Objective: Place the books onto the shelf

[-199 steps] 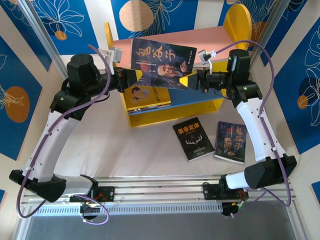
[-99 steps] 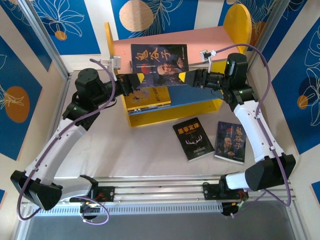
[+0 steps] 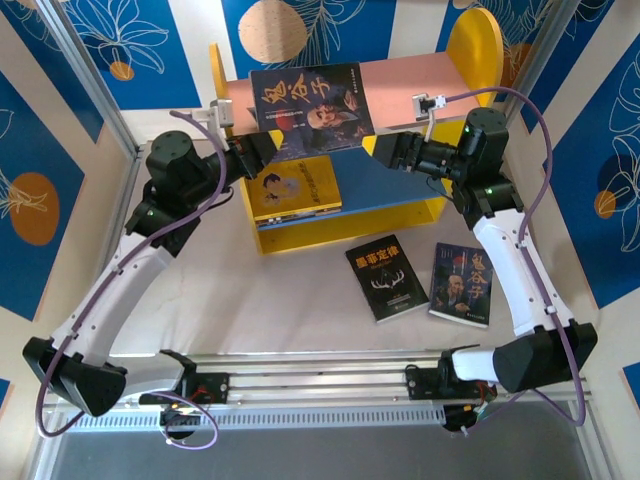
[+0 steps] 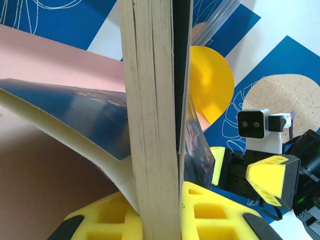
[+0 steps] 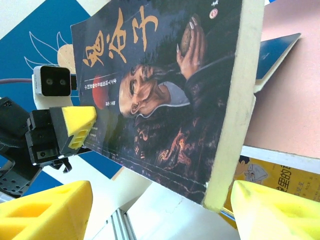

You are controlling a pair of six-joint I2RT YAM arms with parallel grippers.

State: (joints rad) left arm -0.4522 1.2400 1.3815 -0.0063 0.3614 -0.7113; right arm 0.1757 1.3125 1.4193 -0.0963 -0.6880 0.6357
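A dark book with a man's portrait (image 3: 310,105) hangs tilted over the shelf's pink upper board (image 3: 405,82). My left gripper (image 3: 262,150) is shut on its lower left corner. In the left wrist view the page edge (image 4: 152,125) is clamped between the yellow pads (image 4: 220,215), and one cover hangs loose to the left. My right gripper (image 3: 385,150) stands open just off the book's right edge. In the right wrist view the cover (image 5: 160,100) sits between the spread fingers (image 5: 275,212) without touching them. A yellow book (image 3: 293,187) lies on the blue lower board (image 3: 390,190).
On the table in front of the shelf lie a black book with antlers (image 3: 387,278) and another portrait book (image 3: 462,284). The shelf's rounded yellow side (image 3: 477,45) rises at the back right. Blue patterned walls close in on both sides.
My right gripper has opened and let go of the portrait book. My left gripper has kept the book over the pink board.
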